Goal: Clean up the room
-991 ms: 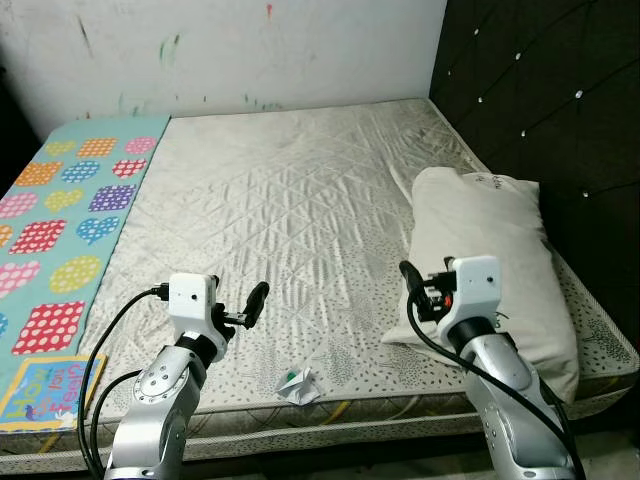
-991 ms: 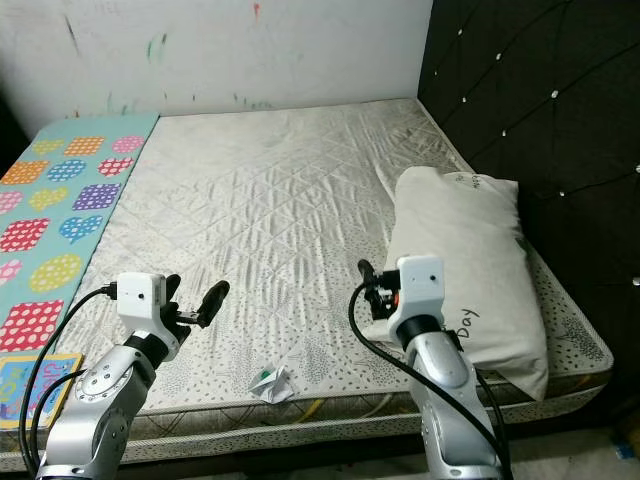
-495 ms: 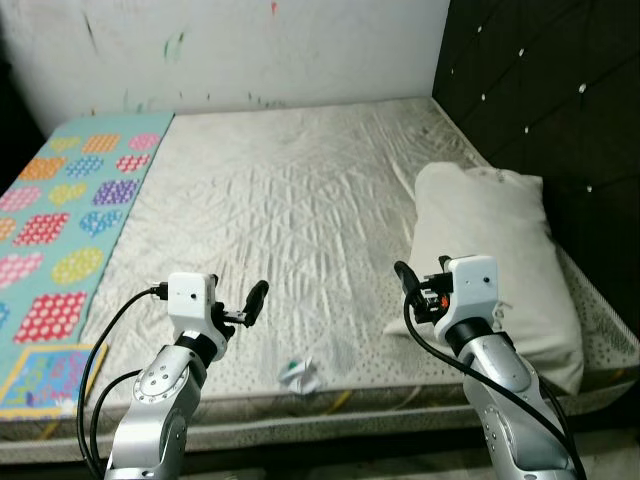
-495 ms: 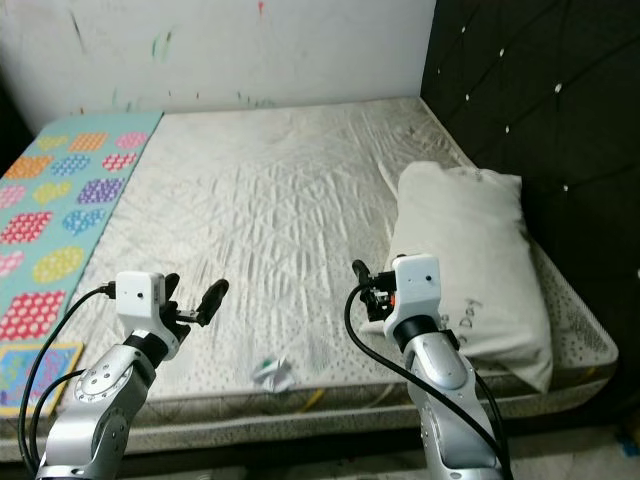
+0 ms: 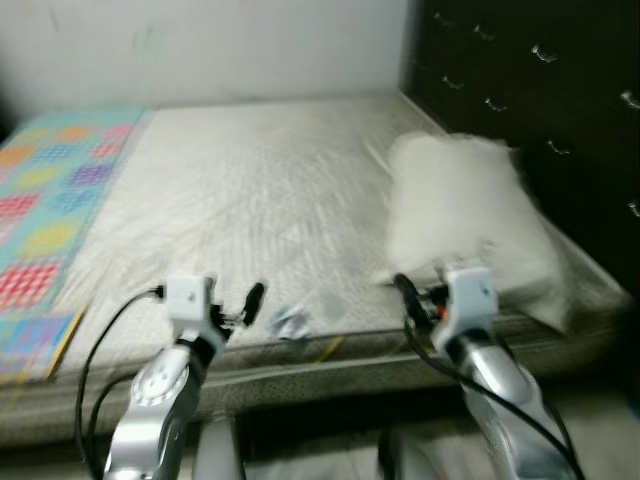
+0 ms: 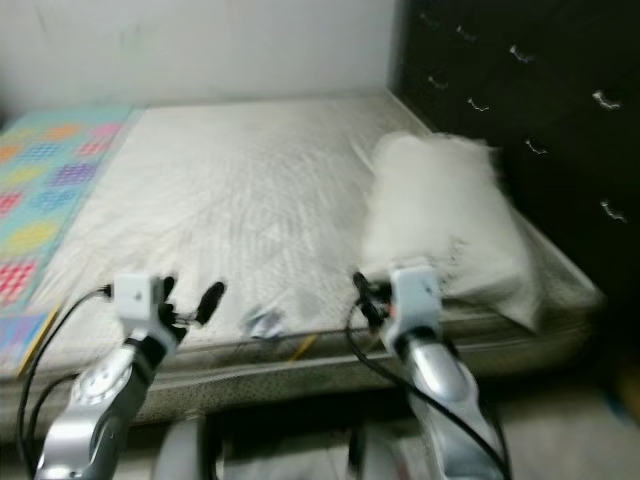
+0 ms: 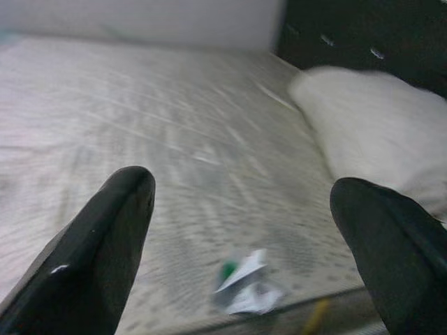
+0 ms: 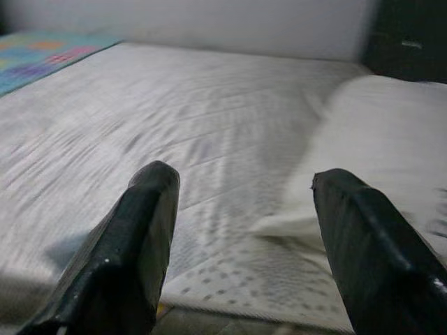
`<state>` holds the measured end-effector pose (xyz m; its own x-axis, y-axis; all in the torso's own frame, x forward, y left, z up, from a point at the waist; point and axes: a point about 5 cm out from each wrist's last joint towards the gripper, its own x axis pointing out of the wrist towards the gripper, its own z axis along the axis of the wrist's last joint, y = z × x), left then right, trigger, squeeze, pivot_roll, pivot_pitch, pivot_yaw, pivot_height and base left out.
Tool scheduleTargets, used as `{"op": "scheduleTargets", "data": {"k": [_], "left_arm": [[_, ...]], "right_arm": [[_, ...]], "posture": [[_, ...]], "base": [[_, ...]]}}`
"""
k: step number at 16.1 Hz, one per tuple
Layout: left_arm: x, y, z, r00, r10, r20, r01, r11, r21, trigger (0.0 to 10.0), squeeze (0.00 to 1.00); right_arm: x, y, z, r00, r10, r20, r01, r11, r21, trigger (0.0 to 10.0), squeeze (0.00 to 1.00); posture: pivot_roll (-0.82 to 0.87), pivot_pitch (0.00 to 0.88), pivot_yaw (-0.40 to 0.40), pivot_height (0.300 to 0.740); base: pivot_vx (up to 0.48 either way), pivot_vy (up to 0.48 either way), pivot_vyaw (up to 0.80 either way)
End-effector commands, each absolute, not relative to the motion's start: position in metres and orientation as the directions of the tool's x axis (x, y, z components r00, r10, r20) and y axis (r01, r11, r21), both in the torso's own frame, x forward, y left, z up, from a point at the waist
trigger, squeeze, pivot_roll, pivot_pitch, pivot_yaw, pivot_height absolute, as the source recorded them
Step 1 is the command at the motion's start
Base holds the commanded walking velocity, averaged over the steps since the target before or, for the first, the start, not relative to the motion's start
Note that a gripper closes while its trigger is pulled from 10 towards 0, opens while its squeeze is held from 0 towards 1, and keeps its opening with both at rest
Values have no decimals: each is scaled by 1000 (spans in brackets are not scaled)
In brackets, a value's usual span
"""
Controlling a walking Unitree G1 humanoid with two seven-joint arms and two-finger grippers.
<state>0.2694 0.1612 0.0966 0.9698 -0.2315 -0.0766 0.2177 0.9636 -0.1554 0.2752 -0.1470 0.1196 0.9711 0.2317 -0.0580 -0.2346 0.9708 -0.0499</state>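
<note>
Two spread grippers, crumpled wrapper

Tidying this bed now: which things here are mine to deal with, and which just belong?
To deal with:
crumpled paper scrap near the mattress edge
likely the pillow, lying askew

Just there:
mattress
patterned play mat
dark headboard

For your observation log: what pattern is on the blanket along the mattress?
Multicoloured patches on teal blanket; left eye view.
</note>
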Motion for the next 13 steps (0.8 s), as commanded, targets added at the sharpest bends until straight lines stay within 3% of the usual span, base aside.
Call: {"op": "scheduleTargets", "data": {"k": [1, 13], "left_arm": [[266, 166, 85, 968, -210, -138, 187, 969, -159, 10000, 0], [269, 165, 90, 967, -230, -113, 209, 963, -170, 10000, 0]], "right_arm": [[274, -144, 119, 968, 244, -58, -247, 968, -38, 10000, 0], [276, -144, 118, 970, 239, -51, -241, 970, -42, 10000, 0]], "posture": [[-239, 0, 33, 591], [-241, 0, 41, 591]], "base": [[0, 0, 0], [0, 0, 0]]}}
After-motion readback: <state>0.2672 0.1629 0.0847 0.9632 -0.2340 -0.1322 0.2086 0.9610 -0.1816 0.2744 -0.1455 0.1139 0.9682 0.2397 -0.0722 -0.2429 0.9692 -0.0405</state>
